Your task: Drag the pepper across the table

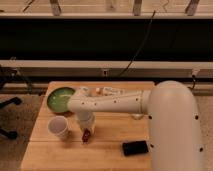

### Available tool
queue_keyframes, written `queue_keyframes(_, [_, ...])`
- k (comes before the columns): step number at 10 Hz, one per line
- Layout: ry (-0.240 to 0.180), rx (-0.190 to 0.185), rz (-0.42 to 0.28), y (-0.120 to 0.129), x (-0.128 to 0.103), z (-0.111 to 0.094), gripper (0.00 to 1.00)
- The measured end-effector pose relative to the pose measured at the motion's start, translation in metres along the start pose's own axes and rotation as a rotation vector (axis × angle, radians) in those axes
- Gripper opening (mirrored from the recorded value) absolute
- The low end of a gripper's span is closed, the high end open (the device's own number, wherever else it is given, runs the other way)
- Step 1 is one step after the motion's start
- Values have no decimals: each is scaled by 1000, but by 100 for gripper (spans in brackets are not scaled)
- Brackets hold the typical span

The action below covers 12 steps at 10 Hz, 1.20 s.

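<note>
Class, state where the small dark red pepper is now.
In the camera view, the small dark red pepper is right at the gripper's tip, left of centre over the light wooden table, just right of the white cup.

Arm (115,104) reaches from right to left over table (110,135). Gripper (85,131) points down at the left-centre of the tabletop, just right of cup (58,126) and on the near side of green bowl (60,99). Pepper (86,137), small and dark red, is right at the gripper's tip; whether they touch cannot be told. Cup upright, apart from pepper. Black phone (135,148) lies flat near the front edge, well right of pepper.
</note>
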Motion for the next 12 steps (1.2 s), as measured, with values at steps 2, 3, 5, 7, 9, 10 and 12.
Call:
queue_keyframes(2, [-7,-13,-23,-2,-10,5,0])
queue_keyframes(3, [-2,-20,-32,-2,-14,5,0])
queue_keyframes(5, [7,-33,-58,-5,-22,7,0])
queue_keyframes(7, [15,-37,-85,-9,-30,7,0])
queue_keyframes(9, [24,-26,-118,-16,-40,5,0])
queue_keyframes(10, [32,-24,-135,-18,-44,3,3])
queue_keyframes(12, [33,-22,-142,-19,-45,1,5])
